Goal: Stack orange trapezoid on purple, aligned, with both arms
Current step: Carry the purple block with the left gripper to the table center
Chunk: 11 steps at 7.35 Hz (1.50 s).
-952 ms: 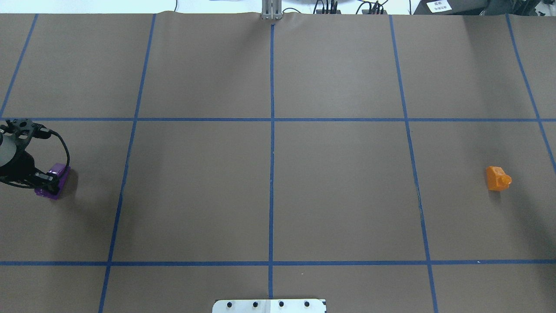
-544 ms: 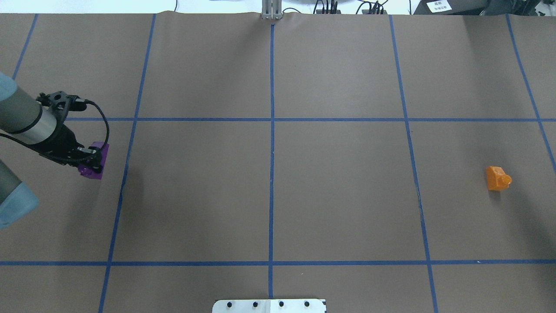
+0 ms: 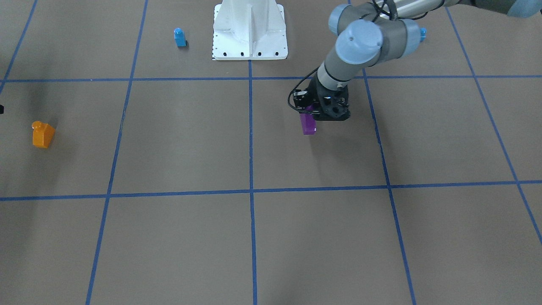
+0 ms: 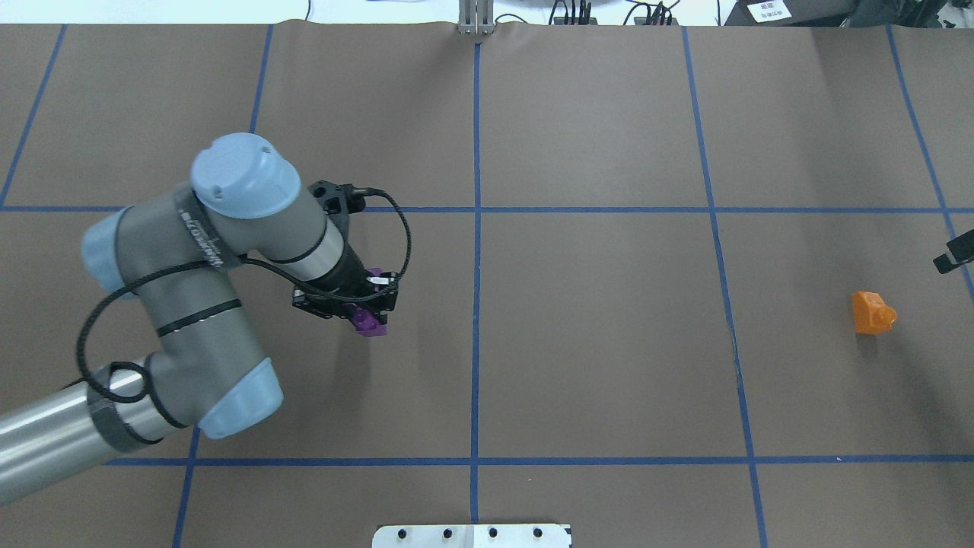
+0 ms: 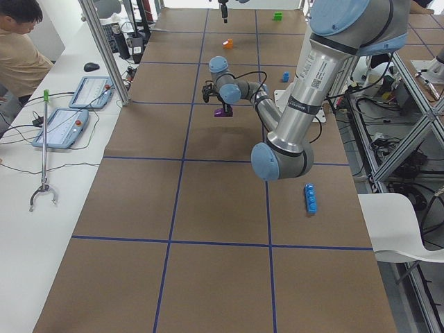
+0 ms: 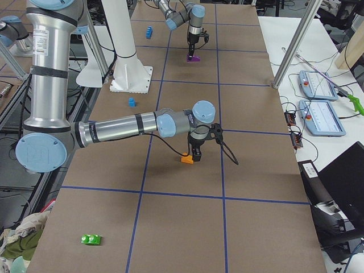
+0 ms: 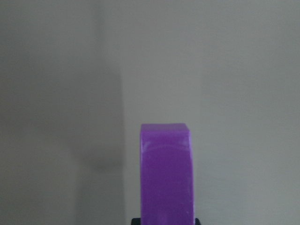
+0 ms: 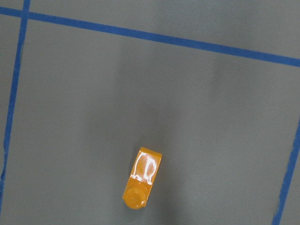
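Note:
The purple block (image 4: 374, 326) is held in my left gripper (image 4: 370, 315), which is shut on it over the brown table, left of the centre line. It also shows in the front view (image 3: 308, 123) and fills the lower middle of the left wrist view (image 7: 166, 173). The orange trapezoid (image 4: 871, 313) lies on the table at the far right, stud towards the right. It shows below centre in the right wrist view (image 8: 142, 179). Only a black tip of my right gripper (image 4: 954, 254) shows at the right edge, above the orange block. It is open.
A small blue single-stud block (image 3: 180, 37) stands beside the white base plate (image 3: 250, 40). A long blue brick (image 5: 310, 198) and a green block (image 6: 91, 239) lie near the robot's side. Blue tape lines grid the table. A person sits at the side bench (image 5: 17, 48).
My left arm has swung right, carrying the purple block from the far left edge to left of centre. A tip of the right gripper has come into the overhead view.

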{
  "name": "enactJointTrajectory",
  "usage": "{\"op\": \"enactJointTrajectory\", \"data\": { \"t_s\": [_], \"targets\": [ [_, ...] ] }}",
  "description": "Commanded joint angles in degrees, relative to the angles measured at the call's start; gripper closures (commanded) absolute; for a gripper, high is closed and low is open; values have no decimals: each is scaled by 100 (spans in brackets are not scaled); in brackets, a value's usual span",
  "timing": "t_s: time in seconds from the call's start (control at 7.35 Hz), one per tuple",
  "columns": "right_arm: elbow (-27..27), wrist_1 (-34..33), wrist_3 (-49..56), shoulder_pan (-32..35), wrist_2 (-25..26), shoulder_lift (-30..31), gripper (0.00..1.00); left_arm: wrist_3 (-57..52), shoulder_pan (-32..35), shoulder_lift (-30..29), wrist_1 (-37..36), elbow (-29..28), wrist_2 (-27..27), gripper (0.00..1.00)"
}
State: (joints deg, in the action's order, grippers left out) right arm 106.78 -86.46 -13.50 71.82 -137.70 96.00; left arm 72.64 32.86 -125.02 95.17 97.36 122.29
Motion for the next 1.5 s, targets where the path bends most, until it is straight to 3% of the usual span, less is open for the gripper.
{"op": "enactJointTrajectory", "data": {
  "t_s": [0.0,0.14,0.41,0.68,1.36],
  "targets": [
    [-17,445,-617,-308,15,-2,0,162,-357,-1450,-506,-1432,-310,100],
    [-17,446,-627,-361,6,-2,0,110,-594,-1725,-482,-1857,-607,100],
    [-17,438,-627,-370,-3,-2,0,83,-631,-2105,-473,-2387,-636,100],
    [-17,446,-636,-379,-20,-2,0,-451,-518,-2114,-560,-2362,-654,100],
    [-130,437,-636,-519,15,-2,0,-409,-482,-2079,-578,-2371,-628,100]
  ]
}}
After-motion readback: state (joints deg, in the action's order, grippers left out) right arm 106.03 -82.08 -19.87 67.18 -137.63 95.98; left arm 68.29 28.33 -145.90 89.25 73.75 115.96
